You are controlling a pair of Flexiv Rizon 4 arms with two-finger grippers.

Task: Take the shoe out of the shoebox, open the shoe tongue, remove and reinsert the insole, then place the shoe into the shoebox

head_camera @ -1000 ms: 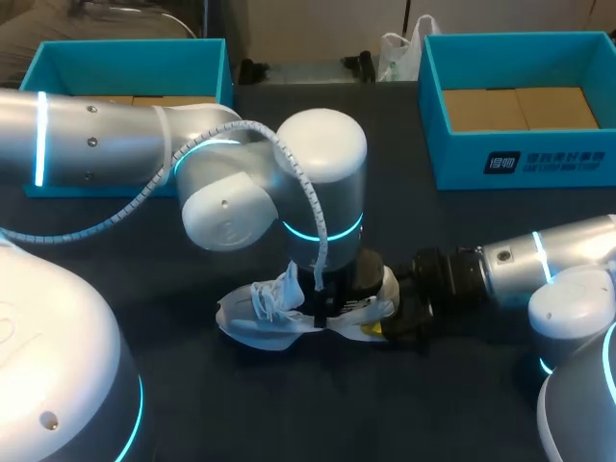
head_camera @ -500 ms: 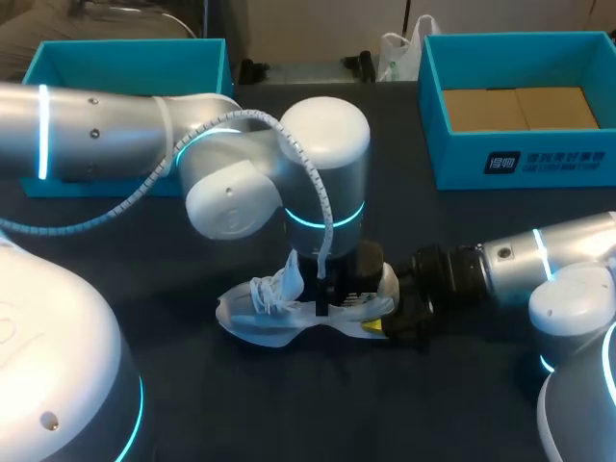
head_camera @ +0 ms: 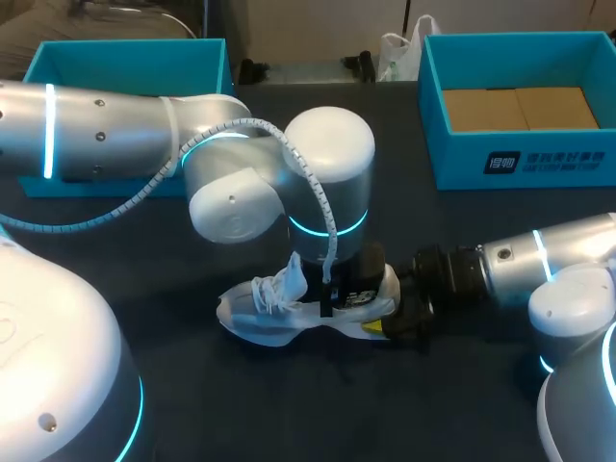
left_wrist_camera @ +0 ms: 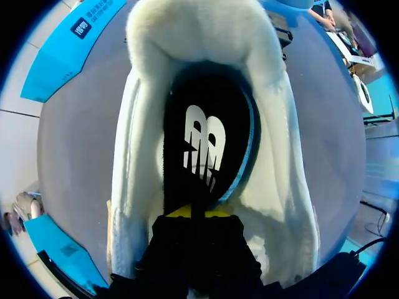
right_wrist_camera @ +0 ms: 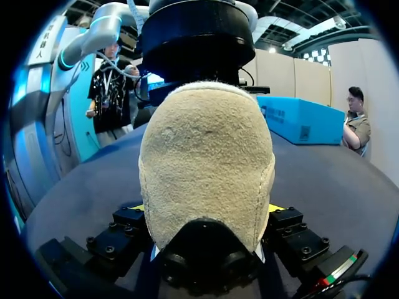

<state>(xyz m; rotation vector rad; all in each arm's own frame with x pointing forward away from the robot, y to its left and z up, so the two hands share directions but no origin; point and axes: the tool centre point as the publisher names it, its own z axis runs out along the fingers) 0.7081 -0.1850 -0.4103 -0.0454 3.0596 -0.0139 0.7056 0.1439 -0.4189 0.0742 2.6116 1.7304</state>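
One white shoe (head_camera: 274, 318) lies on its sole at the middle of the dark tabletop (head_camera: 192, 404), toe toward the robot's left, with bare tabletop showing along its near side. The right hand (head_camera: 393, 316), reaching in low from the right, is clenched on the shoe's heel, one yellow tip at each side of the tan heel padding in its wrist view. The left hand (head_camera: 348, 298) comes straight down into the shoe's mouth, just beside the loosened laces (head_camera: 279, 287). Its wrist view shows the black insole (left_wrist_camera: 202, 146) lying inside the shoe, the yellow tips on the toe side of the insole's logo. They are nearly shut, but whether they are gripping it cannot be told. The bulky left arm (head_camera: 241, 183) hangs over the shoe and screens the tabletop behind it. Two blue boxes stand well apart at the far corners, the left shoebox (head_camera: 125, 46) and the right shoebox (head_camera: 539, 159), with dark tabletop running between them to the far edge.
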